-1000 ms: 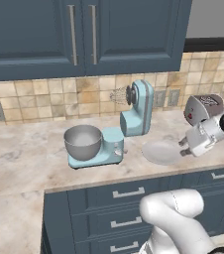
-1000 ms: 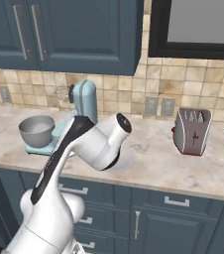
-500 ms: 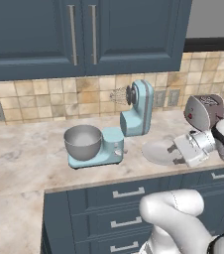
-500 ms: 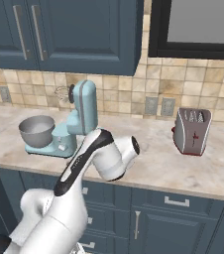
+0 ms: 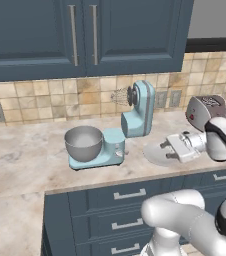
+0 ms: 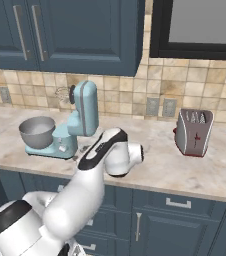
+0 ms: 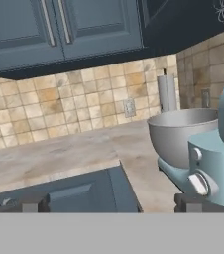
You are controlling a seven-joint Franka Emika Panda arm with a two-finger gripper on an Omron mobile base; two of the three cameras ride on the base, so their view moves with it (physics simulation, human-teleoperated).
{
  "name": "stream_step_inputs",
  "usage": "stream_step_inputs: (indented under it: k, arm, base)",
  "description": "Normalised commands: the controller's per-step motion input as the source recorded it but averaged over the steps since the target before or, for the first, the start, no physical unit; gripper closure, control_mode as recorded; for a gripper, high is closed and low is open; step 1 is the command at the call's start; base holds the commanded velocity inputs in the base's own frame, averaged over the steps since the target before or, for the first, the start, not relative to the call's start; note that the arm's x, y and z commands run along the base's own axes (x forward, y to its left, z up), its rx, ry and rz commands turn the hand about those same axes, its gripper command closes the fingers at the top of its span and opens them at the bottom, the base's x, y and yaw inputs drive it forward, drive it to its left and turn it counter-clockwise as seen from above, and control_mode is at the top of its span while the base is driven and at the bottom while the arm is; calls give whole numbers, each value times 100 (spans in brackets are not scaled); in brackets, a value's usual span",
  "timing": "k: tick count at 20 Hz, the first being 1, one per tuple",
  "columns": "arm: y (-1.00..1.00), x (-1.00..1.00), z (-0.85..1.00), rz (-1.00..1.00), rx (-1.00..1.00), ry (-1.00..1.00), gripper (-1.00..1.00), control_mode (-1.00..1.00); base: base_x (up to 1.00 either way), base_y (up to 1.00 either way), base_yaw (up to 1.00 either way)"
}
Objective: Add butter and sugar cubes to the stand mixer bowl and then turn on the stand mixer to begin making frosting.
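Now lower, gripper [image 5: 166, 149] open, over plate [image 5: 152, 155]

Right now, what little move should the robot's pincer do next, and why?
Probably the pincer should move forward toward the stand mixer's knob: it is open and holds nothing, and the white plate looks empty, so the mixer needs turning on next.
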Motion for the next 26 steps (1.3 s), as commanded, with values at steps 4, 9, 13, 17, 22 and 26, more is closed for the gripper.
stream_step_inputs:
  k: [4,9,13,17,22,26]
  arm:
    - [6,21,-6,-7,6,0,-100,-100]
    - [35,12,-12,-11,0,0,-100,-100]
    - [44,16,-22,-12,0,0,-100,-100]
    - [22,18,-23,-12,0,0,-100,-100]
    - [1,12,-27,-9,0,0,-100,-100]
    - [0,38,-13,-2,0,0,-100,-100]
  base:
    - [0,0,0]
    - [0,0,0]
    - [0,0,0]
    - [0,0,0]
    - [0,0,0]
    - [0,0,0]
